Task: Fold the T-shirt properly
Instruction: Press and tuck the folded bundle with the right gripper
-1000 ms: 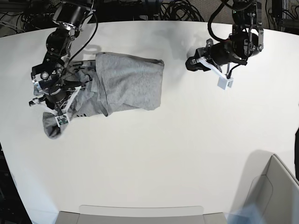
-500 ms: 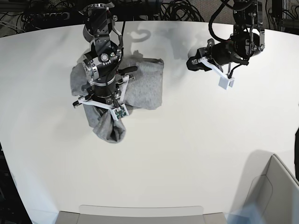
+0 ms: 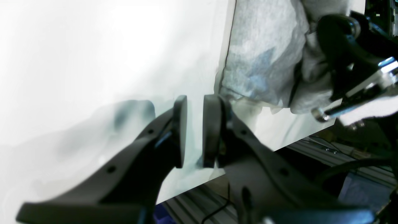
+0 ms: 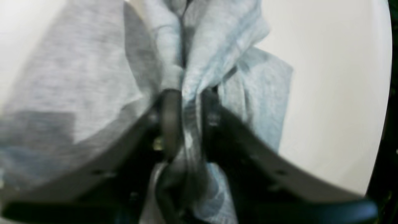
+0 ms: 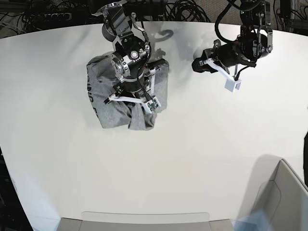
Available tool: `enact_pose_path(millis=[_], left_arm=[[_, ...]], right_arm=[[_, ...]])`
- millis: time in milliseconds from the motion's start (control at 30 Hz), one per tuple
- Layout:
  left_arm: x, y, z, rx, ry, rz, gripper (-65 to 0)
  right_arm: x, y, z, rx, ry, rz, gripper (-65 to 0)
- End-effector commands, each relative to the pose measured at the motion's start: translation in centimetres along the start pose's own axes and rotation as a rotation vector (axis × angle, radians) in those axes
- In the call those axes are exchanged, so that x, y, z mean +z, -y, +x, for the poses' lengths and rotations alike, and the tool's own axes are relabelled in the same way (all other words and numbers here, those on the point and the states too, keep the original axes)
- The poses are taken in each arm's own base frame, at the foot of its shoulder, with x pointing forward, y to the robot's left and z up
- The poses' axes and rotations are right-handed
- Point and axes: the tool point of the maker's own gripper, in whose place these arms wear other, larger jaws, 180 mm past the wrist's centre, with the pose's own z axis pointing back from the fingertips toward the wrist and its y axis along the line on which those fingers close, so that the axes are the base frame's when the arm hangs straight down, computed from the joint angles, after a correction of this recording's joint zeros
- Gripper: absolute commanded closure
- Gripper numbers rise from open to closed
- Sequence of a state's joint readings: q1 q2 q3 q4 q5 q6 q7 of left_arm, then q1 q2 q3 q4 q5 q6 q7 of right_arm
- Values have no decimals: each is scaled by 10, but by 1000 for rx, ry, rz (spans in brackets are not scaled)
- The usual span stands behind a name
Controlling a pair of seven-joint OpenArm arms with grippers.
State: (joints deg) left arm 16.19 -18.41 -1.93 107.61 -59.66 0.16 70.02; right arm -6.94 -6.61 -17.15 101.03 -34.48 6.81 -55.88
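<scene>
The heather-grey T-shirt (image 5: pixel 103 103) lies bunched and folded at the table's back left, with black lettering showing along its left edge. My right gripper (image 5: pixel 137 102) hovers over the shirt's right half. In the right wrist view its fingers (image 4: pixel 170 121) pinch a hanging fold of the T-shirt (image 4: pixel 77 77), and the picture is blurred. My left gripper (image 5: pixel 233 83) hangs at the back right, well apart from the shirt. In the left wrist view the left gripper (image 3: pixel 196 99) has its pads a narrow gap apart with nothing between them, and the T-shirt (image 3: pixel 261 56) lies beyond.
The white table (image 5: pixel 192 159) spreads wide around the shirt. A grey box (image 5: pixel 284 197) stands at the front right corner and a pale tray (image 5: pixel 144 219) at the front edge. Cables (image 5: pixel 183 9) lie behind the table's far edge.
My right arm has swept from the shirt's left side to its right, carrying a gripped fold over the cloth. Lettering now shows at the left. The left arm has stayed still.
</scene>
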Motion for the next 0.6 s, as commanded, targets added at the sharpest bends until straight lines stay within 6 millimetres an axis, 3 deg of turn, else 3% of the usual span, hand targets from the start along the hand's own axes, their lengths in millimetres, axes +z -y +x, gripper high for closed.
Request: enact_pose_path(millis=[0,100,233,300,367,433,500,567], left_arm=[[3,7,5,-16,12,-23,-105],[3,7,6,-17,14,-22,-105],[3,7,6,-18,15,-23,-105],[3,7,6,-18,15,-23,-105],[3,7,7,-17,17,-22,-105],[3,7,7,-17,17,-22,-105],[3,7,7,-18,18,-23,-105],[3,7,7,-18,20,-23,-105]], right_arm=[[6,1,18,-5,59,-6,-212],[17,-17,34,35,115,28,-267],[41,-40,60,75,214,75,-259],[59,-40,75,69,283,77,-258],[73,-26,82,33,327,54,-255],[79,2,80,-31,335,-4,-225],[70,27,66,-77,290,-64,-168],[58,64,40,-133,212,-151,-76]])
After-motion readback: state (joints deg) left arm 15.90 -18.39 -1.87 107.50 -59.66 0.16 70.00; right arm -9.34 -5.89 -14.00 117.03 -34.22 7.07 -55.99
